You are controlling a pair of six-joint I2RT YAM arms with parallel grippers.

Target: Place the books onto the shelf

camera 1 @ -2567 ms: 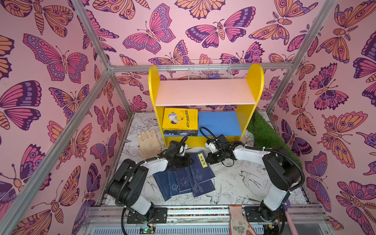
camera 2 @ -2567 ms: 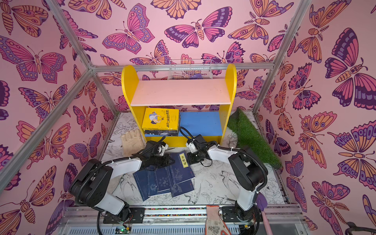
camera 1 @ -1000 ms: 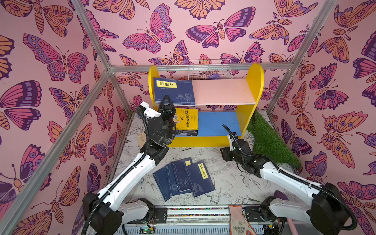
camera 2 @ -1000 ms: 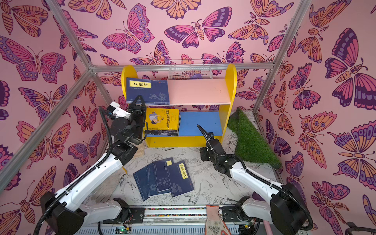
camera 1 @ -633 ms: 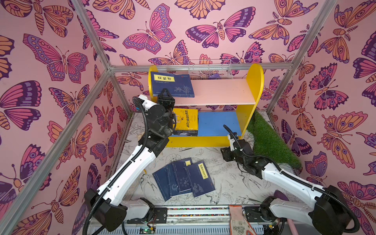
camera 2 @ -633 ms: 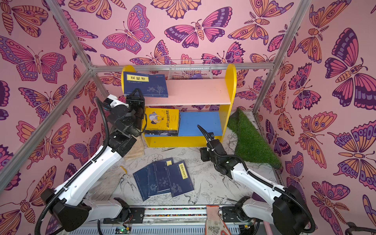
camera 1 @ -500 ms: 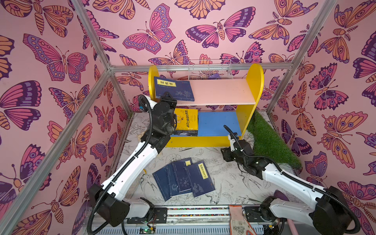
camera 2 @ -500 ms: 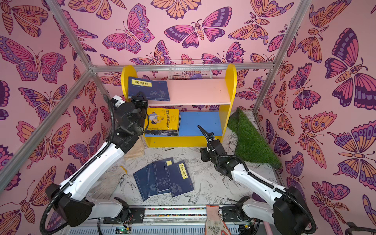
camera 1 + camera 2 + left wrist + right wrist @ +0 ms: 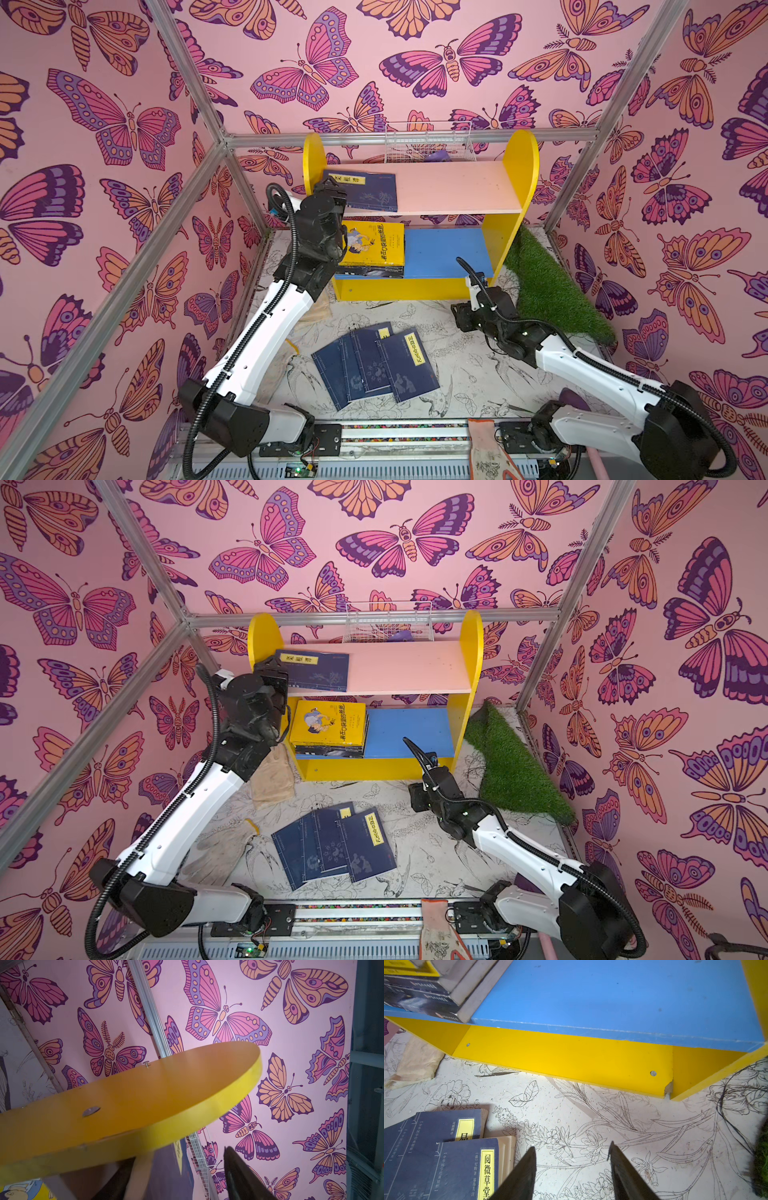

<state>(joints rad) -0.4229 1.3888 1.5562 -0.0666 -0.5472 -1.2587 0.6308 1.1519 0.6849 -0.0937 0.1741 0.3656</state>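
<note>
Navy paper with a yellow title label: 1 book (image 9: 368, 193) lies flat and a little askew on the shelf (image 9: 521, 166), at the 9 o'clock end of its pale pink upper board (image 9: 457, 187). The left arm (image 9: 266, 332) reaches up to that end, its wrist against the yellow side panel. In the left wrist view the left fingers (image 9: 245, 1180) are spread. 1 finger shows clearly, with butterfly wall visible between it and the book's cover. The other is only a dark blur on the far side of the book, so whether it touches the book I cannot tell.

On the blue lower board (image 9: 449, 251), at its 9 o'clock half, sits a stack of books (image 9: 374, 249) with a bright yellow cartoon cover on top. The 3 o'clock half is bare.

At the middle of the desk (image 9: 465, 374), toward 6 o'clock, 4 navy books (image 9: 374, 365) lie fanned and overlapping. At their 2 o'clock the right fingers (image 9: 625, 1176) hang over bare desk, spread, with nothing between them, just beside the nearest book's page edge and pointing toward the shelf's yellow front.

A beige glove (image 9: 272, 777) lies at 9 o'clock of the shelf's foot, and a green grass mat (image 9: 552, 286) at its 3 o'clock.
</note>
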